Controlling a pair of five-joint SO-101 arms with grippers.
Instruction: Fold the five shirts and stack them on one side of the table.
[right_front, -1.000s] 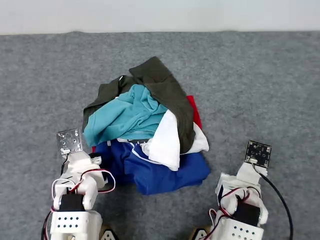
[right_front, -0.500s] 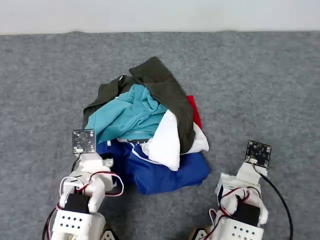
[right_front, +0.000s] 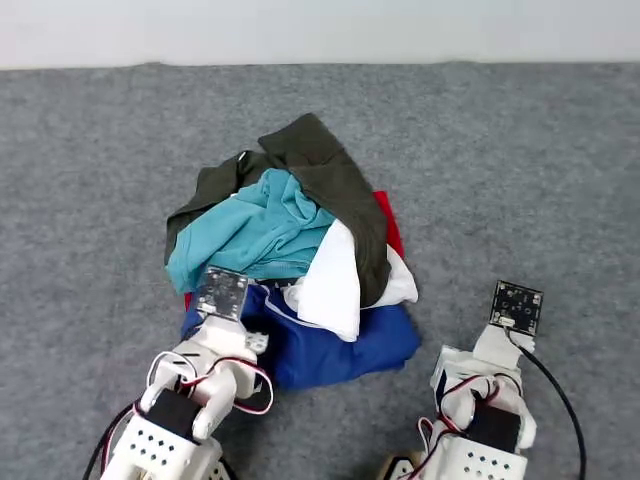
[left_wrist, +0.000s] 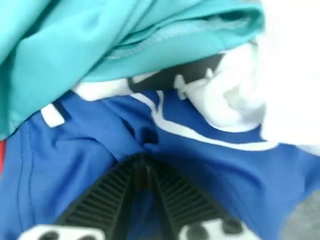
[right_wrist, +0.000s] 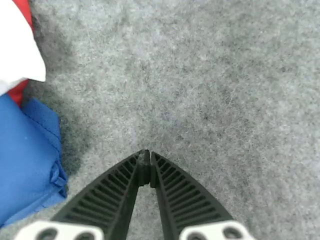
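5 shirts lie in 1 crumpled heap at the middle of the grey bench (right_front: 520, 150). A dark olive shirt (right_front: 335, 190) and a teal shirt (right_front: 250, 235) are on top, a white shirt (right_front: 335, 280) is draped below them, a blue shirt (right_front: 330, 345) is nearest the arms, and a red shirt (right_front: 388, 225) shows as an edge on the far right side. None is folded and no stack has been started.

Change: within the last second the left arm (right_front: 205, 370) has swung from the bare bench beside the heap to the heap's near-left corner. The heap itself has not shifted.

The left claw (left_wrist: 146, 159) now points at the blue shirt just below the teal hem. Its jaws are together and their tips are at the cloth. Whether any fabric is pinched cannot be told.

The right arm (right_front: 490, 390) has kept still. The right claw (right_wrist: 146, 156) is closed on nothing, over bare bench just beside the blue shirt's corner.

Reading: the task is at its very start. The left arm appears to be approaching for a first pick, probably of the blue or teal shirt.
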